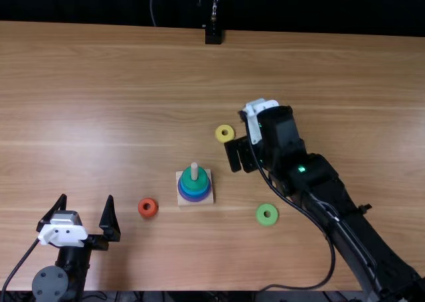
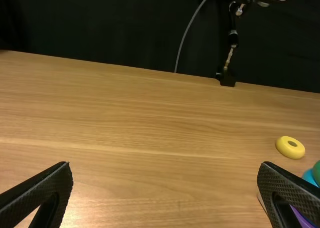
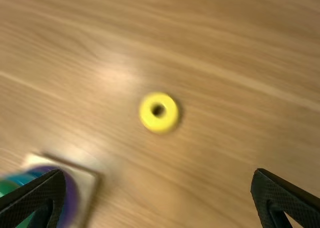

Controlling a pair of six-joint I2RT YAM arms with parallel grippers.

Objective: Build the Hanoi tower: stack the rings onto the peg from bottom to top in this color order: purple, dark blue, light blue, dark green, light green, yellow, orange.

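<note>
My left gripper (image 1: 87, 200) stands open at the lower left; in its wrist view the left gripper (image 2: 165, 169) has nothing between its fingers. My right gripper (image 1: 240, 162) is open just beside the yellow ring (image 1: 218, 135); in its wrist view the right gripper (image 3: 158, 176) has the yellow ring (image 3: 148, 119) beyond its wide-apart fingers. The peg (image 1: 194, 171) rises from a square base (image 1: 208, 198), holding purple, dark blue and light blue rings under a dark green ring (image 1: 188, 184). An orange ring (image 1: 142, 209) lies left of the base, a light green ring (image 1: 259, 216) to its right.
A black stand (image 1: 213, 35) is at the far edge of the wooden table (image 1: 119, 83), with a cable hanging nearby. The right arm stretches from the lower right corner, passing to the right of the light green ring.
</note>
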